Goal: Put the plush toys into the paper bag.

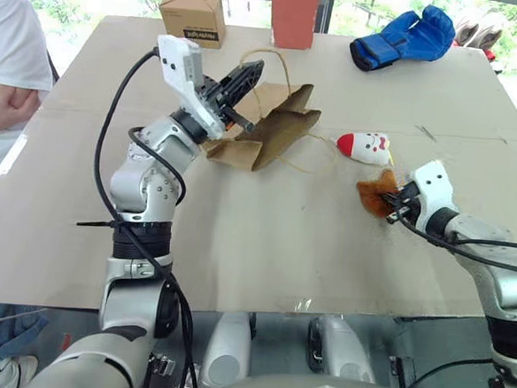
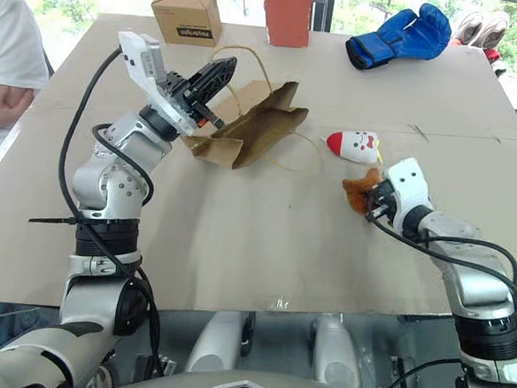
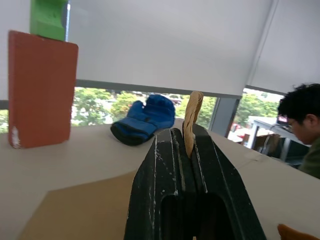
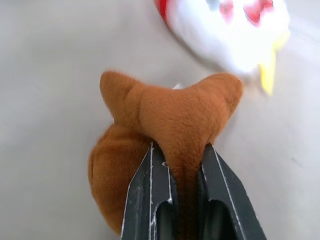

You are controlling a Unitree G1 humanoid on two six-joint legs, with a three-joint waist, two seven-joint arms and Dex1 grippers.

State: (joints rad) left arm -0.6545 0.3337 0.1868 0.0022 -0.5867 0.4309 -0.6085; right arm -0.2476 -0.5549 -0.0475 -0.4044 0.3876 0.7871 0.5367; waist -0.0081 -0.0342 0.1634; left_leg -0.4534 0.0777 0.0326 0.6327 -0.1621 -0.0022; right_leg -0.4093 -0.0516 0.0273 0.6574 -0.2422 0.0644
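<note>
Right gripper (image 4: 177, 165) clamping its jaws on the orange-brown plush (image 4: 165, 120), sitting on the surface (image 1: 264, 239) just beside the white plush (image 1: 366, 146). Left gripper (image 3: 186, 150) pinching a twisted handle (image 3: 191, 120) of the paper bag (image 1: 276, 129), lifting its mouth. Left wrist view also catching a blue boxing glove (image 3: 145, 119), a red block (image 3: 40, 90) and a person (image 3: 302, 125).

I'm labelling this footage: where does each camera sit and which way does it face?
Left and right eye views: on the head, looking forward and down over the table; both arms show.
Left wrist view: along the left gripper, shut on the bag handle, facing the blue glove.
Right wrist view: along the right gripper, shut on the orange toy.
Shared: the white toy shows in the eye and right wrist views.
</note>
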